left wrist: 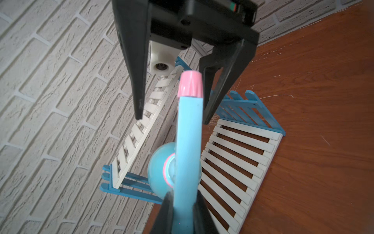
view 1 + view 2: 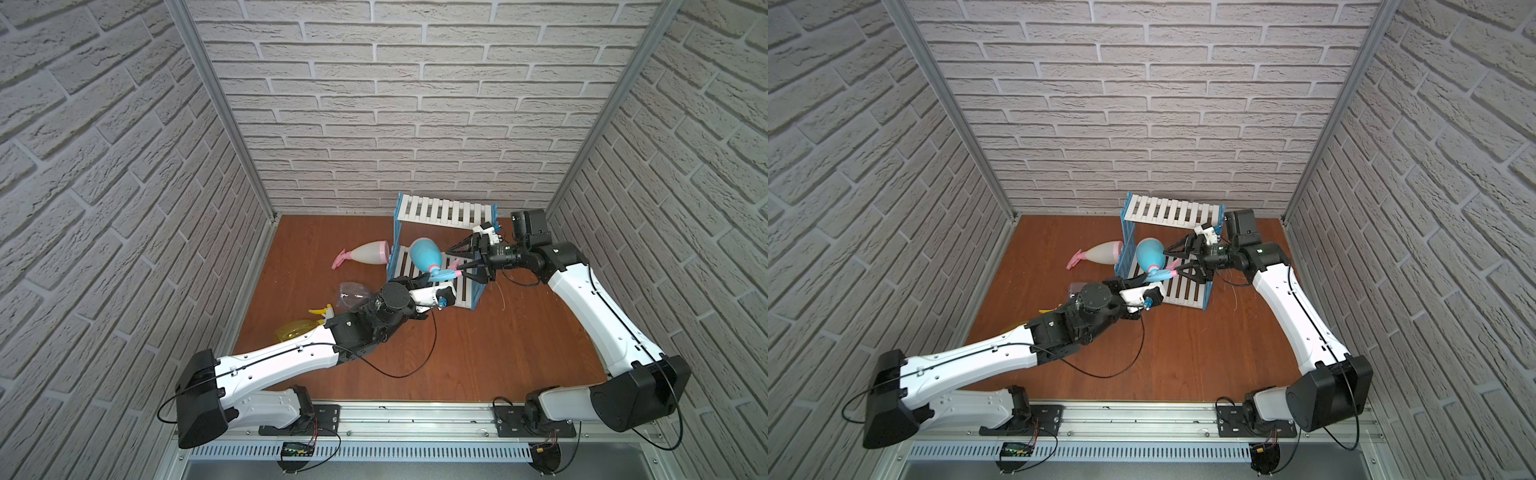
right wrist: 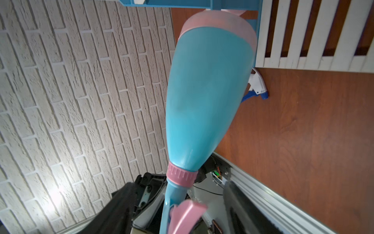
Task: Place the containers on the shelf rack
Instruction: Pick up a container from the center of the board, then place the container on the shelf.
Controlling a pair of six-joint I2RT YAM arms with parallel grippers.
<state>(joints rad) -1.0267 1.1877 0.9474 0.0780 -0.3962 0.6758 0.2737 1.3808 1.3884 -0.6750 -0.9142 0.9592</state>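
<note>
1. The table (image 2: 457, 357) is a reddish wood-look top, and most of the stuff sits on its far half.
2. The shelf rack (image 2: 444, 212) stands upright near the far edge, a bit right of the middle. It's got white slatted shelves and blue fence-style side frames.
3. The light-blue bottle (image 2: 423, 254) is tipped way over above the rack's lower shelf. Its fat base is up by the left side frame and the spray head points out toward the front-right. Can't tell if it's actually touching the slats.
4. The cream-pink bottle (image 2: 368, 253) lies on its side on the table just outside the rack's left frame, base toward the frame and pink trigger aimed at the left edge. No idea if the base touches the frame.
5. The clear bottle (image 2: 351, 293) lies on the table in front of the cream-pink one, toward the left edge, half hidden behind the left arm (image 2: 282, 357).
6. The yellow bottle (image 2: 293, 330) is closer to the front again, near the left edge and mostly under that arm, with its yellow trigger poking out.
7. The left hand (image 1: 183, 195) is clamped tight on the light-blue bottle's spray head, one finger on each side.
8. The right hand (image 2: 454, 262) is spread wide around the bottle's pink nozzle and grips nothing. One finger is just beside the nozzle, the other well clear.
</note>
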